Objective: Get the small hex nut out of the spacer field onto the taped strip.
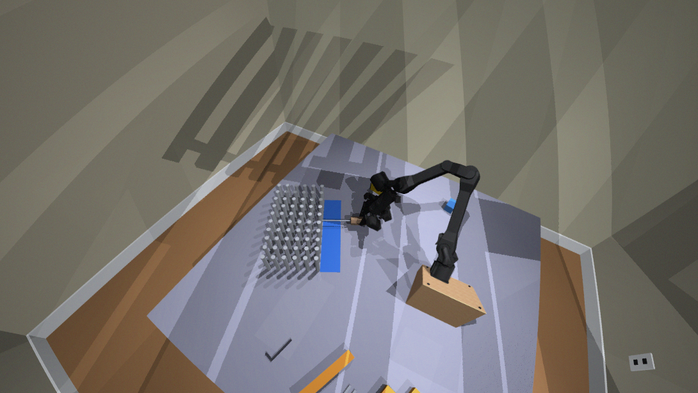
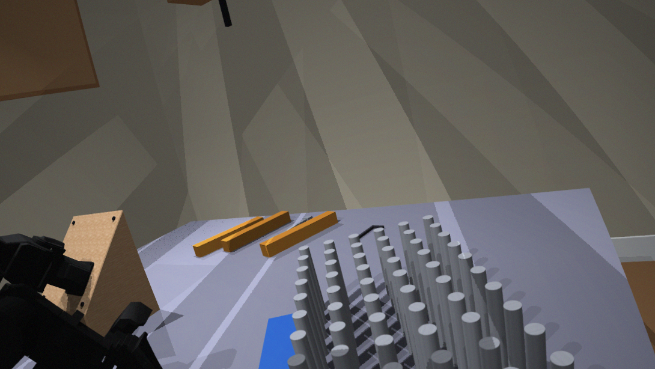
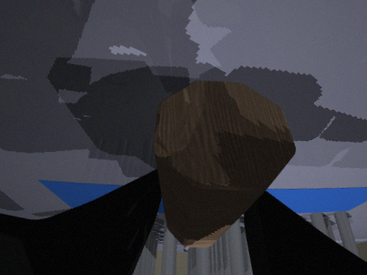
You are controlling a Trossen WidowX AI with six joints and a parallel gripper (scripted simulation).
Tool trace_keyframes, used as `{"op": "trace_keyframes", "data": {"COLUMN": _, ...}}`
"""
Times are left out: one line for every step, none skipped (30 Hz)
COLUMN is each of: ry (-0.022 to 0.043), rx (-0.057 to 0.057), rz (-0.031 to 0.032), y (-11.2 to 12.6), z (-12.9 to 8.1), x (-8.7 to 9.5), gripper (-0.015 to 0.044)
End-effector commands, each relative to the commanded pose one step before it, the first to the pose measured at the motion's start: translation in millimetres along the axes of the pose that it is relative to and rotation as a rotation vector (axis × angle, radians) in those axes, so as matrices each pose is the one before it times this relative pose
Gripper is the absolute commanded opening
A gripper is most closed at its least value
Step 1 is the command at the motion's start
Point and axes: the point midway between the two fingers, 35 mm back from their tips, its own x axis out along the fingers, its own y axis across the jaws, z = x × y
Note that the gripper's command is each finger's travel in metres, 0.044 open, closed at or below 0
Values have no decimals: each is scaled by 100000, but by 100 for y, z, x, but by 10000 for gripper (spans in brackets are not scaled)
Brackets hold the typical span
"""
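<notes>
We see the gripper point(image 1: 360, 222) clamped on the tool's wooden handle point(image 3: 219, 164) beside the strip point(image 1: 330, 235) — its thin shaft point(image 1: 334, 222) crosses that strip into the spacers point(image 1: 292, 226); the nut is hidden.

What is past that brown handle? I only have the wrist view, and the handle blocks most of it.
Observer: A thin rod runs from the handle across the blue taped strip to the near edge of the spacers.
Operator: Is my gripper really clamped on it?
Observer: Yes, the gripper is shut on the handle, low over the table on the arm's side of the strip.
Operator: Can you see the nut?
Observer: No. It shows in none of the views, and none shows on the strip.
Operator: Any other tools left?
Observer: A dark L-shaped hook lies far from the field, near an orange bar.
</notes>
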Motion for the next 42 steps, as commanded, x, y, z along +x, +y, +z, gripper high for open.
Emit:
{"op": "trace_keyframes", "data": {"ry": 545, "rx": 252, "rz": 418, "y": 176, "z": -464, "x": 167, "gripper": 0}}
{"op": "trace_keyframes", "data": {"ry": 5, "rx": 2, "rz": 2, "y": 0, "z": -62, "x": 41, "gripper": 0}}
{"op": "trace_keyframes", "data": {"ry": 5, "rx": 2, "rz": 2, "y": 0, "z": -62, "x": 41, "gripper": 0}}
{"op": "trace_keyframes", "data": {"ry": 5, "rx": 2, "rz": 2, "y": 0, "z": -62, "x": 41, "gripper": 0}}
{"op": "trace_keyframes", "data": {"ry": 5, "rx": 2, "rz": 2, "y": 0, "z": -62, "x": 41, "gripper": 0}}
{"op": "trace_keyframes", "data": {"ry": 5, "rx": 2, "rz": 2, "y": 0, "z": -62, "x": 41, "gripper": 0}}
{"op": "trace_keyframes", "data": {"ry": 5, "rx": 2, "rz": 2, "y": 0, "z": -62, "x": 41, "gripper": 0}}
{"op": "trace_keyframes", "data": {"ry": 5, "rx": 2, "rz": 2, "y": 0, "z": -62, "x": 41, "gripper": 0}}
{"op": "trace_keyframes", "data": {"ry": 5, "rx": 2, "rz": 2, "y": 0, "z": -62, "x": 41, "gripper": 0}}
{"op": "trace_keyframes", "data": {"ry": 5, "rx": 2, "rz": 2, "y": 0, "z": -62, "x": 41, "gripper": 0}}
{"op": "trace_keyframes", "data": {"ry": 5, "rx": 2, "rz": 2, "y": 0, "z": -62, "x": 41, "gripper": 0}}
{"op": "trace_keyframes", "data": {"ry": 5, "rx": 1, "rz": 2, "y": 0, "z": -62, "x": 41, "gripper": 0}}
{"op": "trace_keyframes", "data": {"ry": 5, "rx": 1, "rz": 2, "y": 0, "z": -62, "x": 41, "gripper": 0}}
{"op": "trace_keyframes", "data": {"ry": 5, "rx": 1, "rz": 2, "y": 0, "z": -62, "x": 41, "gripper": 0}}
{"op": "trace_keyframes", "data": {"ry": 5, "rx": 1, "rz": 2, "y": 0, "z": -62, "x": 41, "gripper": 0}}
{"op": "trace_keyframes", "data": {"ry": 5, "rx": 1, "rz": 2, "y": 0, "z": -62, "x": 41, "gripper": 0}}
{"op": "trace_keyframes", "data": {"ry": 5, "rx": 1, "rz": 2, "y": 0, "z": -62, "x": 41, "gripper": 0}}
{"op": "trace_keyframes", "data": {"ry": 5, "rx": 1, "rz": 2, "y": 0, "z": -62, "x": 41, "gripper": 0}}
{"op": "trace_keyframes", "data": {"ry": 5, "rx": 1, "rz": 2, "y": 0, "z": -62, "x": 41, "gripper": 0}}
{"op": "trace_keyframes", "data": {"ry": 5, "rx": 1, "rz": 2, "y": 0, "z": -62, "x": 41, "gripper": 0}}
{"op": "trace_keyframes", "data": {"ry": 5, "rx": 1, "rz": 2, "y": 0, "z": -62, "x": 41, "gripper": 0}}
{"op": "trace_keyframes", "data": {"ry": 5, "rx": 1, "rz": 2, "y": 0, "z": -62, "x": 41, "gripper": 0}}
{"op": "trace_keyframes", "data": {"ry": 5, "rx": 1, "rz": 2, "y": 0, "z": -62, "x": 41, "gripper": 0}}
{"op": "trace_keyframes", "data": {"ry": 5, "rx": 1, "rz": 2, "y": 0, "z": -62, "x": 41, "gripper": 0}}
{"op": "trace_keyframes", "data": {"ry": 5, "rx": 1, "rz": 2, "y": 0, "z": -62, "x": 41, "gripper": 0}}
{"op": "trace_keyframes", "data": {"ry": 5, "rx": 1, "rz": 2, "y": 0, "z": -62, "x": 41, "gripper": 0}}
{"op": "trace_keyframes", "data": {"ry": 5, "rx": 1, "rz": 2, "y": 0, "z": -62, "x": 41, "gripper": 0}}
{"op": "trace_keyframes", "data": {"ry": 5, "rx": 1, "rz": 2, "y": 0, "z": -62, "x": 41, "gripper": 0}}
{"op": "trace_keyframes", "data": {"ry": 5, "rx": 1, "rz": 2, "y": 0, "z": -62, "x": 41, "gripper": 0}}
{"op": "trace_keyframes", "data": {"ry": 5, "rx": 1, "rz": 2, "y": 0, "z": -62, "x": 41, "gripper": 0}}
{"op": "trace_keyframes", "data": {"ry": 5, "rx": 1, "rz": 2, "y": 0, "z": -62, "x": 41, "gripper": 0}}
{"op": "trace_keyframes", "data": {"ry": 5, "rx": 1, "rz": 2, "y": 0, "z": -62, "x": 41, "gripper": 0}}
{"op": "trace_keyframes", "data": {"ry": 5, "rx": 1, "rz": 2, "y": 0, "z": -62, "x": 41, "gripper": 0}}
{"op": "trace_keyframes", "data": {"ry": 5, "rx": 1, "rz": 2, "y": 0, "z": -62, "x": 41, "gripper": 0}}
{"op": "trace_keyframes", "data": {"ry": 5, "rx": 1, "rz": 2, "y": 0, "z": -62, "x": 41, "gripper": 0}}
{"op": "trace_keyframes", "data": {"ry": 5, "rx": 1, "rz": 2, "y": 0, "z": -62, "x": 41, "gripper": 0}}
{"op": "trace_keyframes", "data": {"ry": 5, "rx": 1, "rz": 2, "y": 0, "z": -62, "x": 41, "gripper": 0}}
{"op": "trace_keyframes", "data": {"ry": 5, "rx": 1, "rz": 2, "y": 0, "z": -62, "x": 41, "gripper": 0}}
{"op": "trace_keyframes", "data": {"ry": 5, "rx": 1, "rz": 2, "y": 0, "z": -62, "x": 41, "gripper": 0}}
{"op": "trace_keyframes", "data": {"ry": 5, "rx": 1, "rz": 2, "y": 0, "z": -62, "x": 41, "gripper": 0}}
{"op": "trace_keyframes", "data": {"ry": 5, "rx": 1, "rz": 2, "y": 0, "z": -62, "x": 41, "gripper": 0}}
{"op": "trace_keyframes", "data": {"ry": 5, "rx": 1, "rz": 2, "y": 0, "z": -62, "x": 41, "gripper": 0}}
